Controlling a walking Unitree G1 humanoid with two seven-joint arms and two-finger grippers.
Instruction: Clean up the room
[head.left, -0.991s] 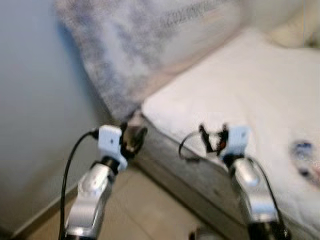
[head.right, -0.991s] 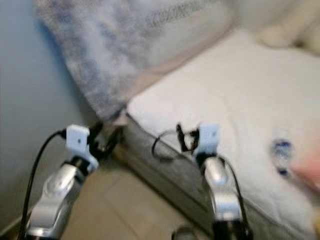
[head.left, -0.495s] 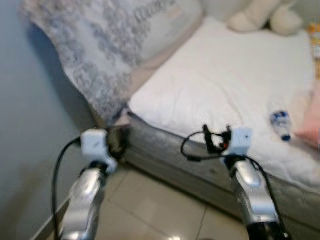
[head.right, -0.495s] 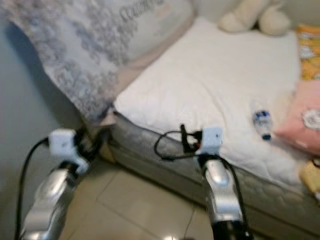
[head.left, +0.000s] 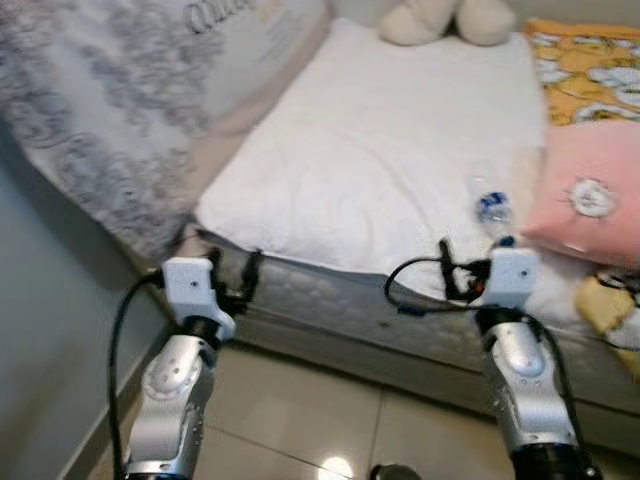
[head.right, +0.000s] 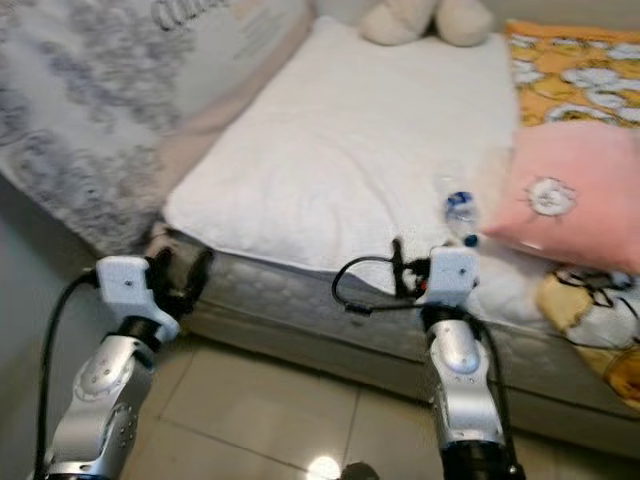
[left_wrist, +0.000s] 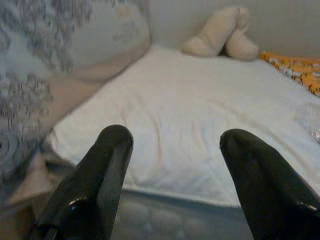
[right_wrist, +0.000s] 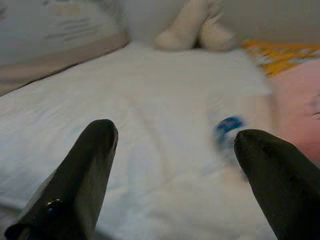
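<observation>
I stand at the bed (head.left: 380, 160); my left gripper (left_wrist: 172, 145) and right gripper (right_wrist: 175, 137) hang wide and empty. A plastic bottle (head.left: 492, 208) lies beside the pink pillow (head.left: 585, 195). Likely light, slippery; grip its middle

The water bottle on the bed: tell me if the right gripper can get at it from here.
Probably yes. The water bottle lies on open white mattress just ahead of the right gripper, whose fingers are open. The pink pillow sits close beside the bottle.
</observation>
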